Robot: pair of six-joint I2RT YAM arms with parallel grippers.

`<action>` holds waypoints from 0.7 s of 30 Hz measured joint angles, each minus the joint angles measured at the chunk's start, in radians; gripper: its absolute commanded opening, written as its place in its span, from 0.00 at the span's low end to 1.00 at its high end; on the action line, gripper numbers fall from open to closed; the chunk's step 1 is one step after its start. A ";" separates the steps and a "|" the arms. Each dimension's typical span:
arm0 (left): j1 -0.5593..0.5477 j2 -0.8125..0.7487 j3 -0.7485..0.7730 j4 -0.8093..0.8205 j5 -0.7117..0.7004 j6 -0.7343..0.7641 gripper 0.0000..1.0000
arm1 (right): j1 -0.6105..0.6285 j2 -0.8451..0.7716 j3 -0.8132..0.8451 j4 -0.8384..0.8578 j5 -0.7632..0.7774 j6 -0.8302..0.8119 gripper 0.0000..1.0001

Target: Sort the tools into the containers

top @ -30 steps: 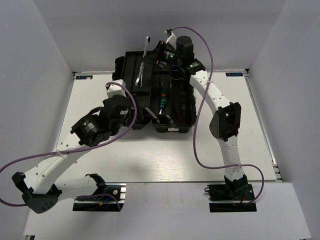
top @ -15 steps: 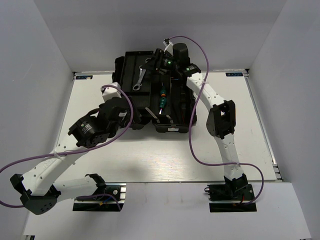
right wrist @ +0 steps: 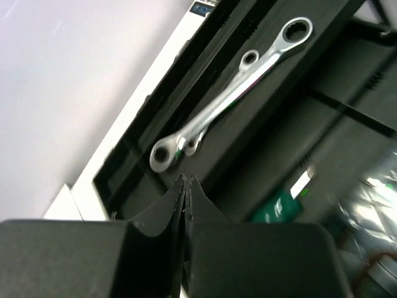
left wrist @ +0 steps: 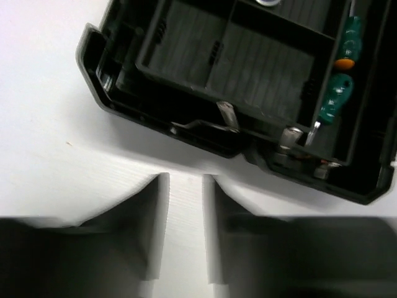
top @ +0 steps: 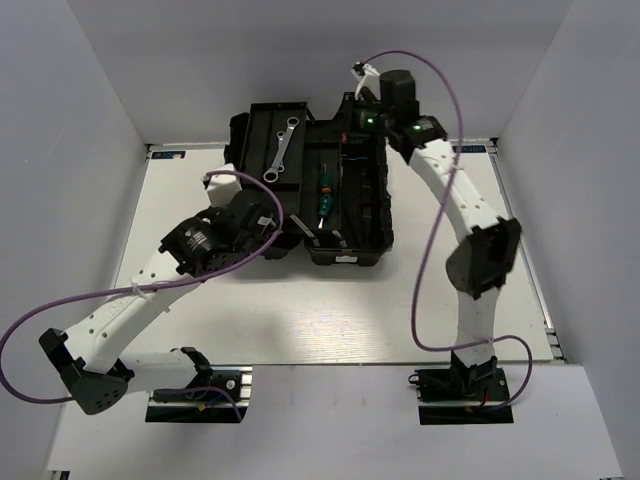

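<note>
Left gripper narrowly parted, empty; right gripper pinched shut, empty.
Ahead-right of left tips, past near rim of black plastic tool case: two green-handled screwdrivers, long axes pointing away. White table bare underneath. Just beyond right tips: two silver wrenches, touching, diagonal.

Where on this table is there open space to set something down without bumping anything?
The widest bare patch of table lies in front of the black case, between the left arm and right arm. A smaller patch is free left of the case. The case itself is crowded: wrenches and screwdrivers lie inside.
</note>
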 measured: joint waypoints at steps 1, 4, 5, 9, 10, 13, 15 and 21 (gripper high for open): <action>0.008 0.002 0.000 0.007 -0.014 -0.005 0.25 | -0.004 -0.048 -0.025 -0.029 0.002 -0.032 0.00; 0.057 0.000 -0.001 0.028 -0.043 -0.004 0.19 | -0.021 -0.227 -0.140 -0.114 0.002 -0.148 0.00; 0.078 -0.003 -0.007 0.040 -0.048 -0.005 0.22 | -0.027 -0.286 -0.183 -0.140 0.002 -0.187 0.00; 0.204 -0.028 -0.050 0.095 -0.031 0.008 0.53 | -0.053 -0.473 -0.363 -0.267 -0.002 -0.333 0.49; 0.240 -0.029 -0.051 0.109 -0.014 0.017 0.61 | -0.059 -0.506 -0.410 -0.294 -0.002 -0.367 0.50; 0.350 0.013 -0.016 0.144 0.057 0.057 0.67 | -0.075 -0.559 -0.529 -0.404 -0.005 -0.473 0.40; 0.421 0.089 0.056 0.156 0.102 0.086 0.67 | -0.086 -0.567 -0.588 -0.463 -0.005 -0.524 0.25; 0.629 0.340 0.318 0.199 0.236 0.202 0.61 | -0.131 -0.650 -0.792 -0.548 0.009 -0.594 0.00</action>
